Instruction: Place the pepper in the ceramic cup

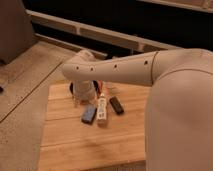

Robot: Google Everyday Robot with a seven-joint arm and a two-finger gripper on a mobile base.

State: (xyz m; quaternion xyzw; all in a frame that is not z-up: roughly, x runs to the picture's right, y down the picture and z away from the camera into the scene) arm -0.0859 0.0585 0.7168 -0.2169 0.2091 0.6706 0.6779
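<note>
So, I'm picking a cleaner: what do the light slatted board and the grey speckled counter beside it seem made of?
Light slatted board: wood, perhaps bamboo, matte; parallel plank seams and warm tan colour. Grey speckled counter: stone or terrazzo-like, by its fine flecks; uncertain. The gripper hangs over the board's far left part.

You have the gripper (80,100) well up over the back left part of the board (90,145), under the arm (115,67) that reaches in from the right. A bowl (72,89) shows at the gripper's left, mostly hidden behind the wrist. Just right of the gripper a bottle (102,109) lies on the board. A flat block (89,114) lies just beside the bottle, nearer the camera than the gripper. A small bar (116,105) lies right of the bottle. The board rests on the counter (20,100), which runs off to the gripper's left.
</note>
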